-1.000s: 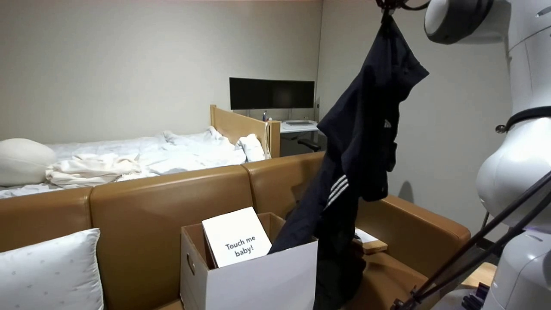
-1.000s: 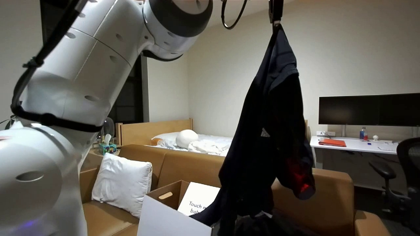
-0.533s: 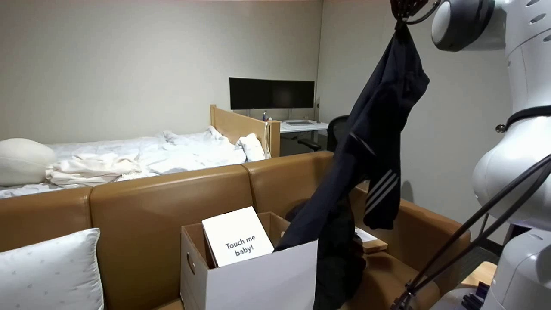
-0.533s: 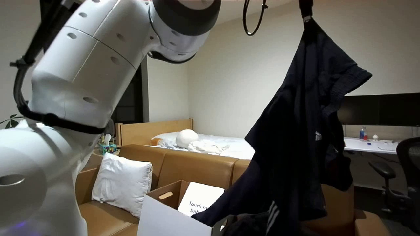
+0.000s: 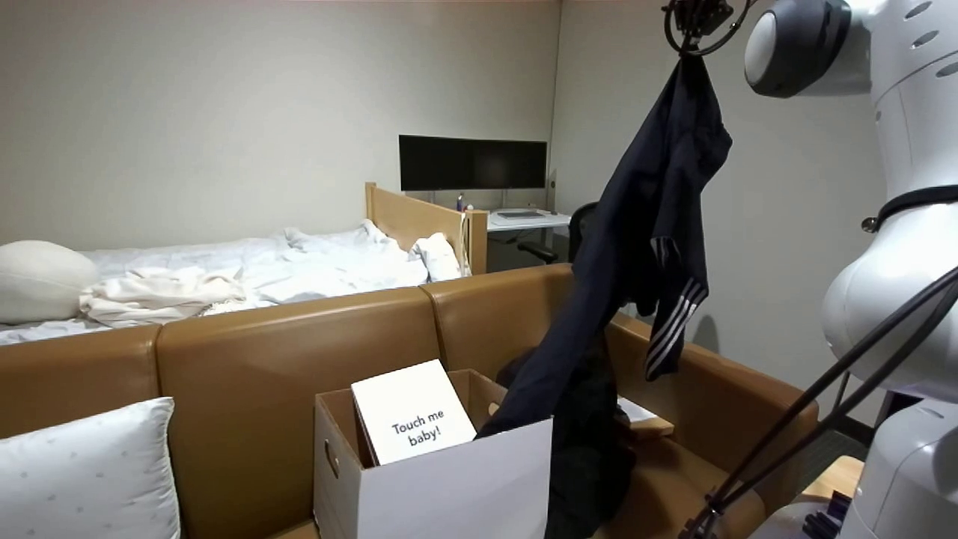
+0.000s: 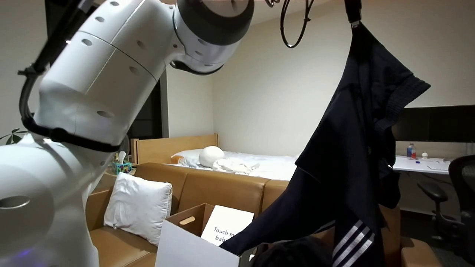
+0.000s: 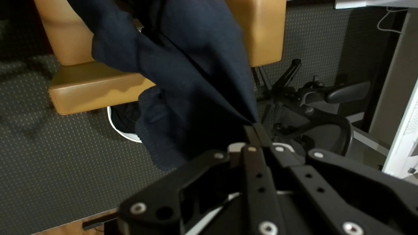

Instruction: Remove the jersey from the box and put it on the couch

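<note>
Our pincer [image 7: 256,129] is clamped on a small gathered peak of the jersey [image 6: 345,141], which hangs from it, most of its length in midair by the couch [image 5: 299,359]. We judge the lifting to be well along but not finished: in both exterior views one sleeve [image 5: 542,374] slants down into the box [image 5: 456,486] and ends near a white card [image 5: 415,412]; whether they touch we cannot tell. That tail is our first worry. If we travel sideways before raising it clear, it may drag against the wall of the box and pull the whole thing askew, or haul the card out as well. Our second worry is the hold itself: so little fabric is pinched that a snag, or a sharp swing, might slide it free. Then comes the landing. Our wrist view shows carpet [image 7: 81,169] past the couch's edge, behind part of the jersey, so letting go at this spot could send much of it down there. Lastly, a dark heap [image 5: 591,464], which we take to be separate, sits just beside the box, and the striped end [image 5: 677,329] dangles loose, seemingly near the couch's arm [image 5: 718,389]; lowered carelessly, the jersey might settle on the heap or catch over the arm.
</note>
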{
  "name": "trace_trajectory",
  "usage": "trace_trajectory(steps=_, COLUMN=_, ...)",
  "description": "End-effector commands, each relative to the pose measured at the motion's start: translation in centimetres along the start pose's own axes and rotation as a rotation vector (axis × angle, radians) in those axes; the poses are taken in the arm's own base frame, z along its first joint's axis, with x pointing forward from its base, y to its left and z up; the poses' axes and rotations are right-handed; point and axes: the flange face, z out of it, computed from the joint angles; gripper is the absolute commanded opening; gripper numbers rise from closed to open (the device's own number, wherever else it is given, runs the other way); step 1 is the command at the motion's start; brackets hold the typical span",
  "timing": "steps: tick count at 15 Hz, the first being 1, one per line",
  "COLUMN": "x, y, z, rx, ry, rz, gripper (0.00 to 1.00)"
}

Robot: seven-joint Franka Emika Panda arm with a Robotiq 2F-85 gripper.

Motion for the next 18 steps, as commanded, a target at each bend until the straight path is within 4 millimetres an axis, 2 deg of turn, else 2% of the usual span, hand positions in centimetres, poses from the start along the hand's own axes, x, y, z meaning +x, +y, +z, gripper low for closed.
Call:
trace_trajectory(steps=1, x=-0.6, y=0.4, z=-2.2, rx=0.056, ry=-0.04, rz=0.1, gripper=0.0)
trace_trajectory(steps=2, x=-0.1, y=1.3, z=-3.3, rx=0.057, ry=-0.068, rz=0.162, gripper=0.0)
trace_trajectory(steps=5, x=2.1, y=2.8, z=-4.1, rx=0.073, ry=-0.1, rz=0.298, gripper=0.0)
trace_trajectory(steps=7, x=4.5, y=4.0, z=-4.5, rx=0.09, ry=-0.104, rz=0.397, gripper=0.0)
trace_trajectory(steps=12, x=11.2, y=7.6, z=-4.1, rx=0.109, ry=-0.086, rz=0.654, gripper=0.0)
trace_trajectory(steps=18, x=16.6, y=10.5, z=-2.7, rx=0.116, ry=-0.059, rz=0.959, gripper=0.0)
